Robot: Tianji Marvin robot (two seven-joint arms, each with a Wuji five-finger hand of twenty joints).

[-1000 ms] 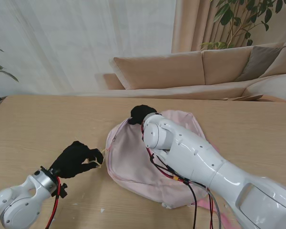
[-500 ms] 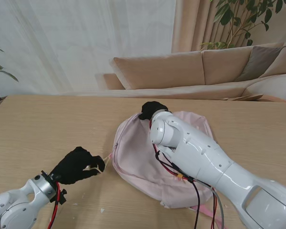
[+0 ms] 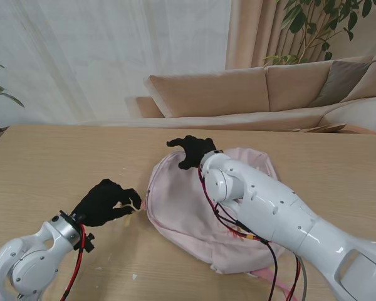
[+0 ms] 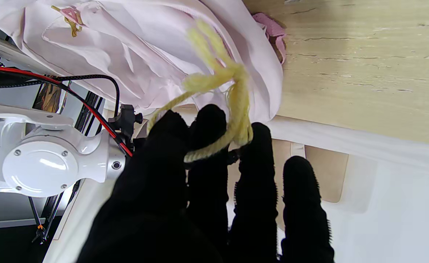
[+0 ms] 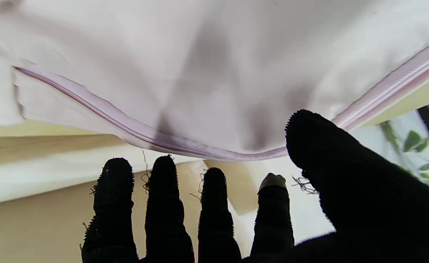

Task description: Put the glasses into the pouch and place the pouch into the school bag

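The pink school bag [image 3: 188, 210] lies flat in the middle of the wooden table [image 3: 56, 157]. My left hand [image 3: 105, 202] is at the bag's left edge, shut on a yellow yarn cord [image 4: 232, 84] that runs to the bag [image 4: 145, 47]. My right hand [image 3: 191, 150] hovers over the bag's far edge with its fingers spread and nothing in it. In the right wrist view the fingertips [image 5: 163, 171] stand just off the bag's zipper seam [image 5: 185, 148]. I see neither the glasses nor the pouch in any view.
My right arm [image 3: 269, 207] and its red and black cables [image 3: 238, 232] lie across the bag's right half. A pink strap [image 3: 263, 274] trails off the bag near me. A beige sofa [image 3: 238, 94] stands beyond the table's far edge.
My right hand has let go of the bag's far edge and spread its fingers. My left hand, still holding the yellow cord, has shifted slightly farther from me, toward the bag.
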